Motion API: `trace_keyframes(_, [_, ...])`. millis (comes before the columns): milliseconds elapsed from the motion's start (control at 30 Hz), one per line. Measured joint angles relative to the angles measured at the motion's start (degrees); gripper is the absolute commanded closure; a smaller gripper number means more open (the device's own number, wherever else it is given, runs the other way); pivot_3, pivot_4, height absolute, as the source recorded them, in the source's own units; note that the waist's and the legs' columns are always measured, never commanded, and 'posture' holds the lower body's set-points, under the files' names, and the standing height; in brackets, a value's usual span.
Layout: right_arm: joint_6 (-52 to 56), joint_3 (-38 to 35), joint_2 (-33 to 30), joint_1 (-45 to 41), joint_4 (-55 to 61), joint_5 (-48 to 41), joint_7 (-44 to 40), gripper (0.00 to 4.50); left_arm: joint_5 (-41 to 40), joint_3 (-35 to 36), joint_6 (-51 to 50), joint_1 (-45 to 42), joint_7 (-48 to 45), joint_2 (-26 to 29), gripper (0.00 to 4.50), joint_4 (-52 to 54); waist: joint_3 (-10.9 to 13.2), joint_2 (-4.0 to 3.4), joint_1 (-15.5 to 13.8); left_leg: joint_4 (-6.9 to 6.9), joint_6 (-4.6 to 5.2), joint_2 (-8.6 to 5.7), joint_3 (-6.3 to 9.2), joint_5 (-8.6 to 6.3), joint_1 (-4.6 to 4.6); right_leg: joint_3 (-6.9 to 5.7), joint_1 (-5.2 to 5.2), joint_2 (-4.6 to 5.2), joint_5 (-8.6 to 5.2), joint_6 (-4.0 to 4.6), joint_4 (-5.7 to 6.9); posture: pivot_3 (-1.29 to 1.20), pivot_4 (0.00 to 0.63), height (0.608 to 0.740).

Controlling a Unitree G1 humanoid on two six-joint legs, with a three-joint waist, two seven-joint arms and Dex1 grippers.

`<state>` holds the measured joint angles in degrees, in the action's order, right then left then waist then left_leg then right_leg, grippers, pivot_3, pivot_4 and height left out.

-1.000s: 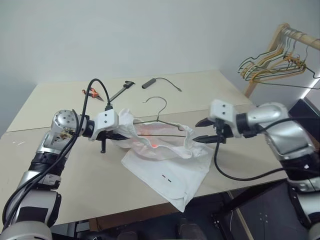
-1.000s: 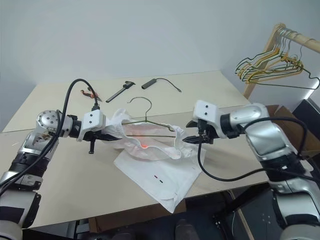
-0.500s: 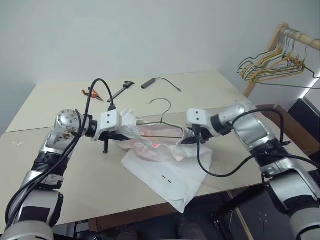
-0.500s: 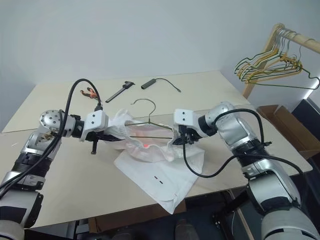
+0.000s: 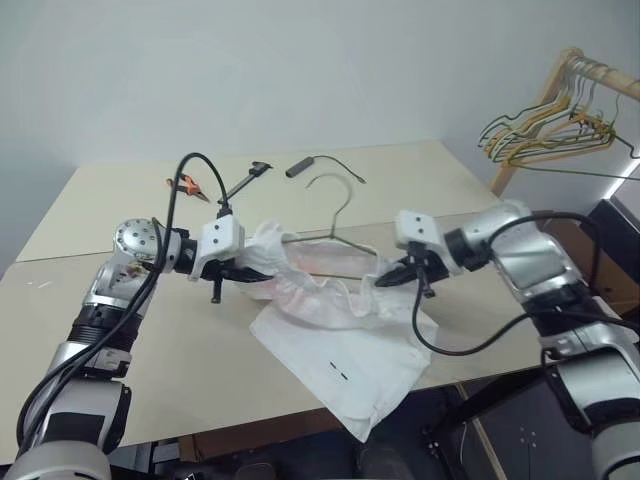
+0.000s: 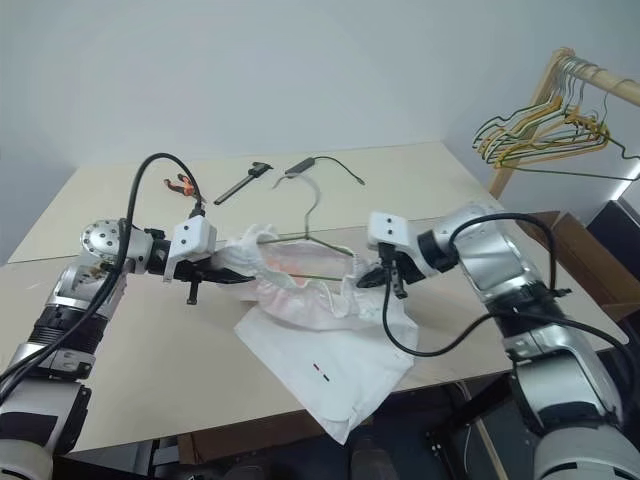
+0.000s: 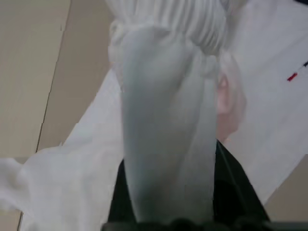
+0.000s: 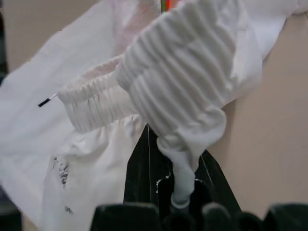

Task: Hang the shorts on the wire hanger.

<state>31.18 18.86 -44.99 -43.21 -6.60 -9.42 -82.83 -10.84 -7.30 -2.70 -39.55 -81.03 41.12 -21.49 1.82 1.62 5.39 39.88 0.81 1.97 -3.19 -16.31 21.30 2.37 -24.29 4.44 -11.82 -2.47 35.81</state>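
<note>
- Head views: the white soft fabric shorts with the gathered elastic waistband [image 5: 330, 300] lie on the pale beige wooden table [image 5: 156, 336], waistband raised and stretched between the two arms, legs trailing toward the table's near edge.
- The thin dark grey-olive triangular wire hanger [image 5: 335, 245] sits inside the raised waistband; its hook stands up above the shorts, tilted toward the table's far side.
- The left gripper [image 5: 250, 272] is at the waistband's end on that side, cloth bunched over its black fingers; the right gripper [image 5: 392, 280] is clamped on the opposite end.
- Left wrist view: the white fabric [image 7: 168, 139] drapes right over the fingers, so I cannot tell how wide they stand or whether they pinch anything.
- Right wrist view: the ribbed elastic [image 8: 183, 96] is pinched fast between the closed fingers [image 8: 144, 168].
- Judgement: to do this well, keep the elastic taut and level so both hanger shoulders stay inside the band; the left side looks the doubtful hold, and slack there could let the wire slip out.
</note>
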Motion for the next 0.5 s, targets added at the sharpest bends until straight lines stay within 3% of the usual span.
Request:
trace_keyframes(133, [8.87,-6.34,-6.15,9.55,8.17,-5.18,1.19,4.5,-1.11,3.91,-0.15,-1.34,0.53,2.25,1.32,-2.61,0.0,0.0,0.2,0.0,0.0,0.0,-0.02,0.0,-0.07,0.01,0.01,-0.01,0.0,0.0,0.04,-0.12,0.0,0.74])
trace_keyframes(267, [19.79,-17.38,-8.86,20.01,17.17,-11.7,6.58,4.5,-1.53,7.75,1.22,-3.93,4.82,2.77,0.03,-5.43,0.0,0.01,0.35,0.0,-0.01,0.0,-0.03,0.0,-0.14,0.03,0.06,0.0,-0.01,0.0,0.04,-0.15,0.0,0.74])
trace_keyframes(500, [40.7,-40.32,-7.92,34.36,30.12,-19.02,20.34,4.5,-10.34,13.76,-8.84,-5.55,16.15,-6.13,0.03,4.72,-0.03,0.05,0.22,0.06,-0.09,0.0,0.0,-0.06,-0.01,0.03,0.08,0.02,-0.02,-0.04,-0.03,-0.24,0.0,0.74])
